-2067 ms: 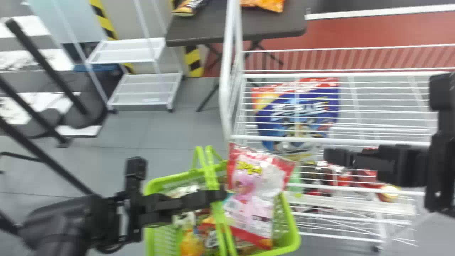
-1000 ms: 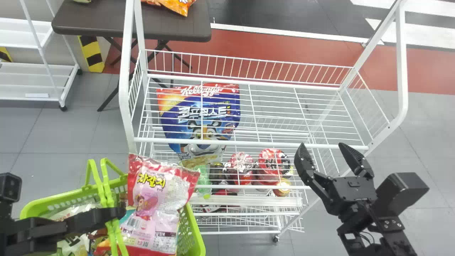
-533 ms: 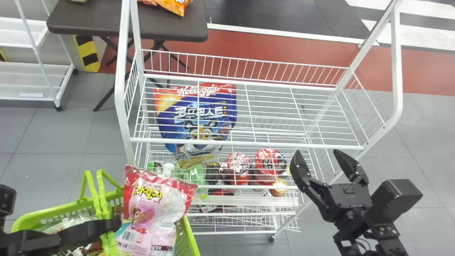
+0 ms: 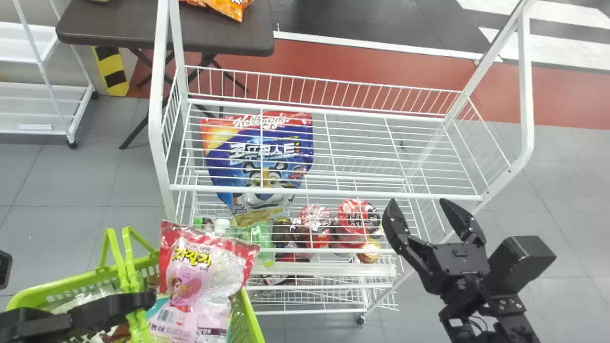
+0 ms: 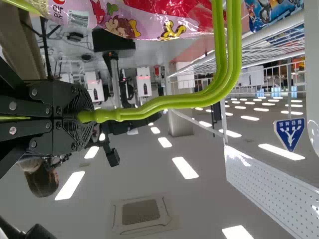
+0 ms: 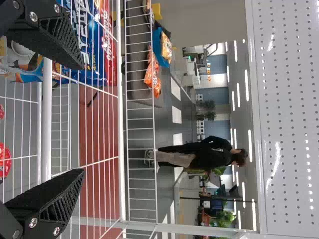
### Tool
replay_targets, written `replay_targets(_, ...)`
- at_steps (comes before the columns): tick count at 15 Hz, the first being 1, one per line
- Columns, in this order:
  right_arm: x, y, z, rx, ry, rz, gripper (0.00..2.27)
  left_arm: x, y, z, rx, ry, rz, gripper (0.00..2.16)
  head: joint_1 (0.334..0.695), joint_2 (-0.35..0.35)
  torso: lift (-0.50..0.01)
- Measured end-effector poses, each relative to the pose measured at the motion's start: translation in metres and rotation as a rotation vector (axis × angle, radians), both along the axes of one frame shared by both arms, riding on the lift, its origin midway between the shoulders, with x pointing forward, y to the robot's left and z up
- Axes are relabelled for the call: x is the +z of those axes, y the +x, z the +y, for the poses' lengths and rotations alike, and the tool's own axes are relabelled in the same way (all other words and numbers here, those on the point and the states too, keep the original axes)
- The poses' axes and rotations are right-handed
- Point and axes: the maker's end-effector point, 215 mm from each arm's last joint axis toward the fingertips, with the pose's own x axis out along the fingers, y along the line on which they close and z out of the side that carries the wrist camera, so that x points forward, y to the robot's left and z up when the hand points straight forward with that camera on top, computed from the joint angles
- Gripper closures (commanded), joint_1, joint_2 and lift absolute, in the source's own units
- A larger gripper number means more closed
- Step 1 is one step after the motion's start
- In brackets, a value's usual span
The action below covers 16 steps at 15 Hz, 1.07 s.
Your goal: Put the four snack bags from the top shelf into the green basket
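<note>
At the lower left of the head view, the black left gripper comes in from the left edge, its fingers closed on the slim green plastic handles of the green basket. Right gripper, also black, points away from the robot by the front rail of the white wire top shelf, near its right end; the two flat fingers stand wide apart, nothing between them. One glossy pink-and-red plastic snack bag leans out of the basket beside the handles. A large blue-and-red bag is seen through the shelf wires, left end.

Change: 2.1 s ago the right gripper lay sideways at the head view's right edge; now it is turned toward the rack. Since 1.0 s ago, basket and pink bag sit lower against the rack, and a white cap once hidden shows beyond the bag.

Obscured: left arm cut off by the left edge; basket and pink bag cut off below. Packets in the basket lie partly behind the left gripper, too overlapped to count. Contact between right gripper and rail: cannot tell.
</note>
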Motion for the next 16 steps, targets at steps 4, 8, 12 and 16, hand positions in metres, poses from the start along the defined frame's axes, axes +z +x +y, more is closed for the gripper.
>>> replay_targets(4,0.002,0.005,0.009,0.008,0.009,0.0,0.08,0.005,0.002,0.007,0.008,-0.006,-0.003,2.15,0.695,-0.167,0.0)
replay_targets(8,0.001,0.004,0.015,0.01,0.013,0.004,0.09,0.01,0.0,0.012,0.01,-0.006,-0.012,2.15,0.695,-0.148,0.0)
replay_targets(12,-0.005,-0.001,0.013,0.005,0.01,0.018,0.09,0.01,-0.005,0.017,0.024,-0.006,-0.017,2.15,0.695,-0.142,0.0)
replay_targets(16,-0.011,-0.005,0.01,-0.005,-0.002,0.031,0.09,0.014,-0.01,0.014,0.016,-0.006,-0.024,2.15,0.695,-0.155,0.0)
